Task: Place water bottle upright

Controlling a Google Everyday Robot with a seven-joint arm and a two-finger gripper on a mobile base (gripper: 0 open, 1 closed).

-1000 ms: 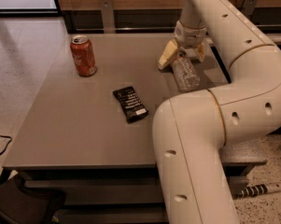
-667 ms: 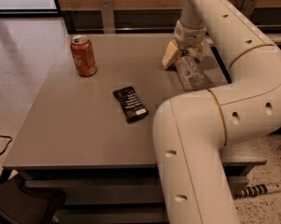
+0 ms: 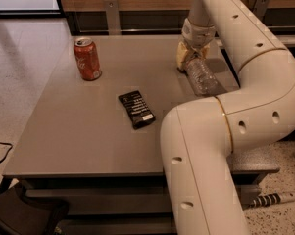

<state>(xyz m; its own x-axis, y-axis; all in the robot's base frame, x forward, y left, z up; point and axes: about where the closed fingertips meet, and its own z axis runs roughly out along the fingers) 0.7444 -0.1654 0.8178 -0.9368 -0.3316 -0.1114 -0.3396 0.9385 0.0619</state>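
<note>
I am finding the gripper (image 3: pixel 193 58) pinching the far end of the water bottle (image 3: pixel 202 78), well to the right of the soda can (image 3: pixel 87 58) and level with it. The bottle is lying tilted rather than upright, its long axis running from the gripper toward the camera and away from the can.

A red aluminium soda can (image 3: pixel 87 58) stands upright near the far left corner of the flat grey rectangular table (image 3: pixel 73 136). A black rectangular snack wrapper (image 3: pixel 136 109) lies flat near the table's middle, well apart from the can and from the gripper (image 3: pixel 192 58) at the far right. Pale speckled floor (image 3: pixel 19 77) surrounds the table.
</note>
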